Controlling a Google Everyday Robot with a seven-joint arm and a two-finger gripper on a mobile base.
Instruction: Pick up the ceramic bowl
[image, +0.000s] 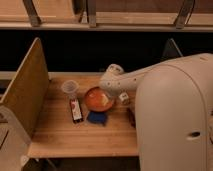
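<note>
The ceramic bowl (98, 99) is round, shallow and orange-red with pale patches inside. It sits on the wooden table (60, 135) near the middle. My gripper (122, 98) is at the end of the white arm (131, 80), which reaches in from the right. The gripper sits just right of the bowl's rim, close to it or touching it; I cannot tell which.
A small clear plastic cup (70, 88) stands left of the bowl. A flat dark-blue square pad (97, 118) lies just in front of the bowl. A slim red and dark packet (75, 110) lies front left. A wooden divider panel (25, 87) borders the table's left side.
</note>
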